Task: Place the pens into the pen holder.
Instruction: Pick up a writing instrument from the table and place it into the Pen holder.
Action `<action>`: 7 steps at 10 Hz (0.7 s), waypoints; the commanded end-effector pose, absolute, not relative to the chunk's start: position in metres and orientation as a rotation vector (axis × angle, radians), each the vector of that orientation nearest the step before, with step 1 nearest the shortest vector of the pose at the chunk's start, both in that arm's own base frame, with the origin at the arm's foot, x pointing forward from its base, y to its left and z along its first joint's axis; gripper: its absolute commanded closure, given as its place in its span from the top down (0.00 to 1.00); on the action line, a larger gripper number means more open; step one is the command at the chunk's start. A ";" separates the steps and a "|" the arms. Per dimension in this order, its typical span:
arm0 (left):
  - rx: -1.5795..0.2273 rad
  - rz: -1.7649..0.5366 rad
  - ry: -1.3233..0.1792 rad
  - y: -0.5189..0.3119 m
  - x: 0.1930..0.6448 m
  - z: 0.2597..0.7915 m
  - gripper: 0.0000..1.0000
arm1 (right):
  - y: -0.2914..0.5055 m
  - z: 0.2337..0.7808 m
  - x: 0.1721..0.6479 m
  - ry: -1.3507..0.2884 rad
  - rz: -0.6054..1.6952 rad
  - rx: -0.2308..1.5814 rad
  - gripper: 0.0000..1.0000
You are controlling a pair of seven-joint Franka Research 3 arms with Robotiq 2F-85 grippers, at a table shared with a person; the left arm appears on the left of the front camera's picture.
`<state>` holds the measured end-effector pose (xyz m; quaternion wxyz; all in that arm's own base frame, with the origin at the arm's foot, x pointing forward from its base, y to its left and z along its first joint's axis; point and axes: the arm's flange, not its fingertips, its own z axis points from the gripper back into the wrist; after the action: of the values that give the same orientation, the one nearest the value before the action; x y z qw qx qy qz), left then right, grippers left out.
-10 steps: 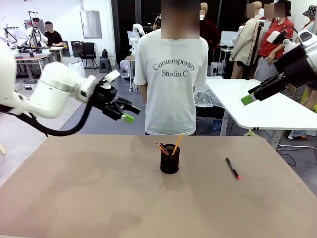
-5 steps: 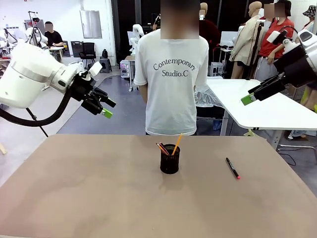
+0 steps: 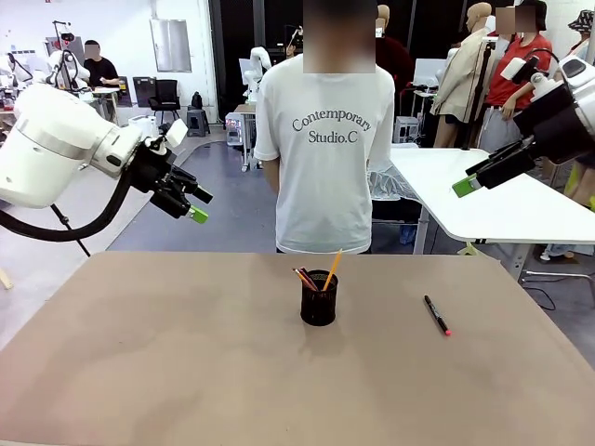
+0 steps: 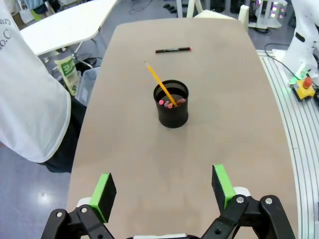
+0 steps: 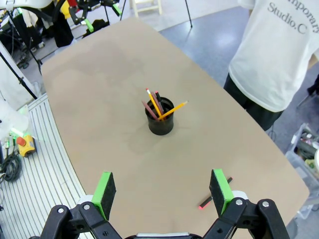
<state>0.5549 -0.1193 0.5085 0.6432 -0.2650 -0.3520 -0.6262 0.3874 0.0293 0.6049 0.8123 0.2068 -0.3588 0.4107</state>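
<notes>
Both pairs of green-padded fingers are spread wide with nothing between them. The left gripper [image 3: 192,206] hangs high off the table's far left corner. The right gripper [image 3: 472,180] hangs high beyond its far right edge. Both are well apart from everything on the tan tabletop [image 3: 167,362].

The small black metal-mesh cup that serves as the pen holder [image 3: 319,302] stands upright near the middle of the table, in front of the person in the white T-shirt [image 3: 323,158]. A yellow-orange pencil [image 3: 332,268] leans out of it to the right, and a reddish-brown pencil [image 3: 303,277] leans left. The black marker with a red end [image 3: 437,315] lies flat on the table, well to the right of the cup on the right arm's side. It is not yet in.

The marker is thin and lies low, so fingers closing slightly off its line would likely pinch air or roll it away, and fingers sent too deep would strike the tabletop. At the cup, the leaning pencils crowd the mouth. A marker lowered at a slant could catch on them or on the rim and tip the light cup.

The right wrist view shows more sticks in the cup than the front view does, perhaps four, though they are too thin to count surely. The left wrist view looks into the cup's mouth and shows pinkish ends inside, which the mesh hides from the front.
</notes>
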 end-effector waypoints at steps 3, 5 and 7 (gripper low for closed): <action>-0.603 -1.426 -0.802 -0.118 0.555 0.509 1.00 | 0.030 0.605 0.388 -0.772 0.878 0.452 1.00; -0.603 -1.426 -0.802 -0.118 0.555 0.509 1.00 | 0.030 0.605 0.388 -0.772 0.878 0.452 1.00; -0.603 -1.426 -0.802 -0.118 0.555 0.509 1.00 | 0.030 0.605 0.388 -0.772 0.878 0.452 1.00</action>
<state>0.5550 -0.1194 0.5082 0.6433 -0.2651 -0.3518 -0.6262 0.3874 0.0293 0.6049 0.8123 0.2068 -0.3588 0.4107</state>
